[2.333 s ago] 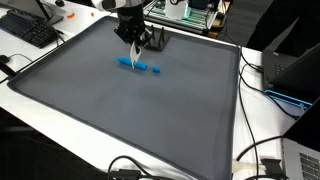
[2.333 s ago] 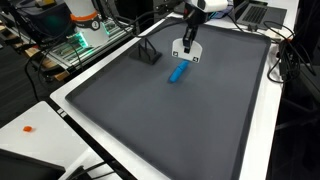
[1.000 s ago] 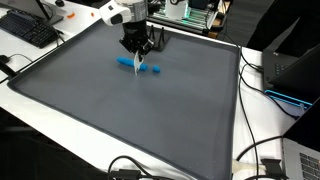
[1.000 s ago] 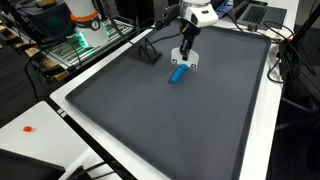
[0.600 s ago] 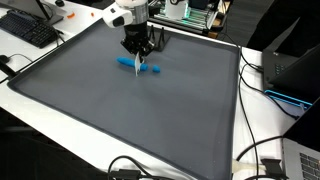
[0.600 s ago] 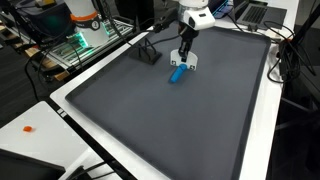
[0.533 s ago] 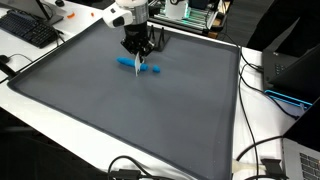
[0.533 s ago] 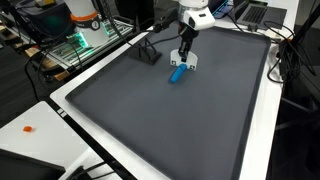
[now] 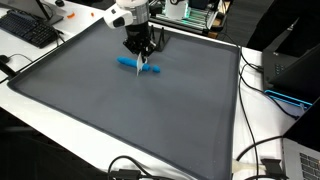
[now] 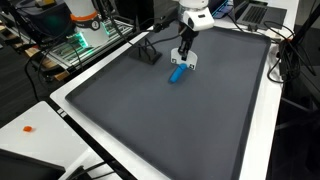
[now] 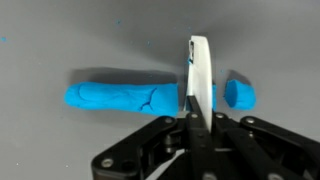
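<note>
My gripper (image 11: 197, 118) is shut on a thin white blade (image 11: 200, 75) that stands upright across a blue clay roll (image 11: 125, 97). The blade sits near the roll's right end, and a small cut blue piece (image 11: 239, 94) lies just beyond it. In both exterior views the gripper (image 9: 139, 50) (image 10: 184, 50) points down over the dark mat, with the blade tip (image 9: 139, 67) at the blue roll (image 9: 126, 63) (image 10: 177, 73). A small blue piece (image 9: 155, 71) lies beside the roll.
The large dark mat (image 9: 120, 110) has a raised rim. A black stand (image 10: 148, 52) sits at its far edge. A keyboard (image 9: 30, 30), a laptop (image 9: 290, 70) and cables (image 9: 250, 160) lie around it. A small orange item (image 10: 28, 128) rests on the white table.
Since 2.3 s ago my gripper has moved along the blue roll and come down with the blade onto it. Over the last half second it has barely moved.
</note>
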